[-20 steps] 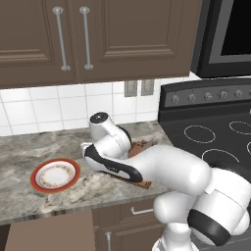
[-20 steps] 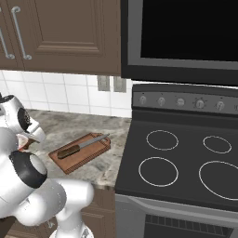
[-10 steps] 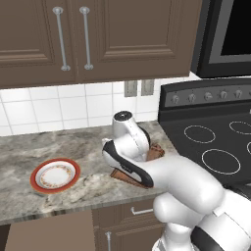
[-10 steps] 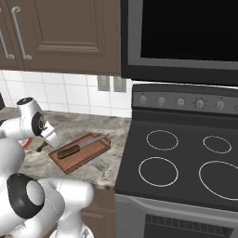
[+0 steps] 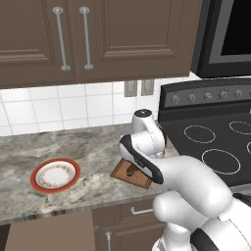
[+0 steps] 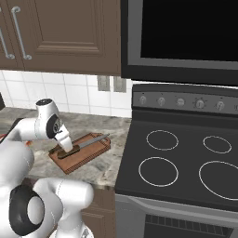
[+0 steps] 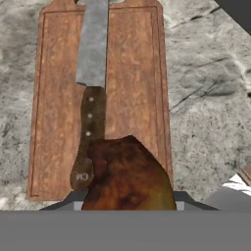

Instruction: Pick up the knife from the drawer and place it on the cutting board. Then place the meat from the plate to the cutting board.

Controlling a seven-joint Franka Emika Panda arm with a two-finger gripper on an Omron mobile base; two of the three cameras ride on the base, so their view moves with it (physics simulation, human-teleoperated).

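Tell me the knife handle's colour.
Dark brown wood with small pale rivets on the handle of the steel-bladed kitchen knife, clearest in the hand view.

The knife (image 7: 91,83) lies lengthwise on the cutting board (image 7: 137,78); the plate (image 5: 54,175) sits left of it.

Even, flat rendered light, no glare, soft shadow beside cutting board (image 7: 142,73), hand view close-up slightly soft, base views coarse w/ jagged edges.
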